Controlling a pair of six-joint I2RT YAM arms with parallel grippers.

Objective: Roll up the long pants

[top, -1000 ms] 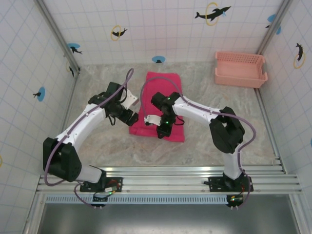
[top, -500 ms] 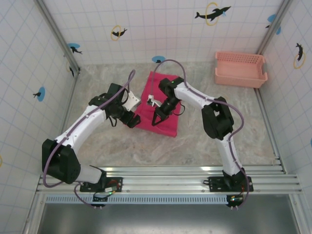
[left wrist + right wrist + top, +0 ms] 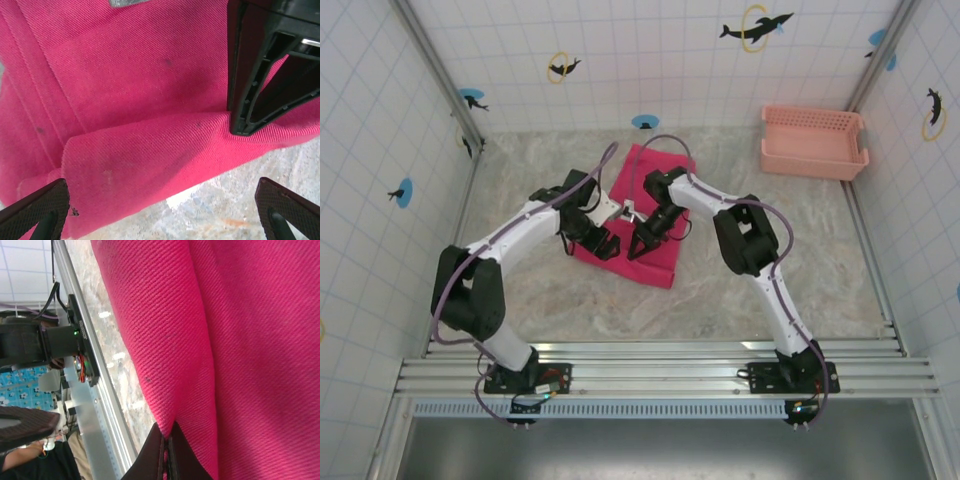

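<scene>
Folds of the long pants (image 3: 655,265) lie mid-tabletop (image 3: 770,260) between our two arms. We see our right tool (image 3: 165,455) clamped tight on a raised fold at their near edge. Our left tool (image 3: 160,210) hangs just beside it over the same edge, spread wide, gripping nothing.

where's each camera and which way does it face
Top external: above and behind, facing down; left tool, right tool, long pants, basket.
Left wrist: close over the pants' fold; open left tool, shut right tool.
Right wrist: along the pants toward the base rail; own shut fingers.
Shared: both wrist views show the right tool pinching the pants.
</scene>
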